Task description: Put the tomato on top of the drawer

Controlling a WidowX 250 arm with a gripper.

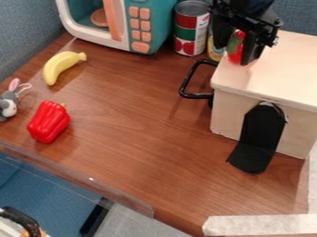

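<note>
Blue wall [28, 32] behind a brown tabletop [136, 139]

In this camera view I see the wall at upper left and upper right. Soft light glints on the wood grain. A clear strip [80, 178] lines the lower-left edge, with blue and grey surfaces beyond it. Pale tape [260, 225] runs along the tabletop's lower-right edge.

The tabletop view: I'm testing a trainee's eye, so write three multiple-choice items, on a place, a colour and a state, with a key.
1. Where is the banana?
A) on the drawer
B) on the wooden table
C) inside a can

2. What colour are the buttons on the toy microwave?
A) orange-pink
B) black
C) white

3. The tomato is:
A) loose on the table
B) cut in half
C) held by the gripper

Key:
1 B: brown wood surrounds it.
2 A: they stand out against teal.
3 C: black fingers flank it.
</note>
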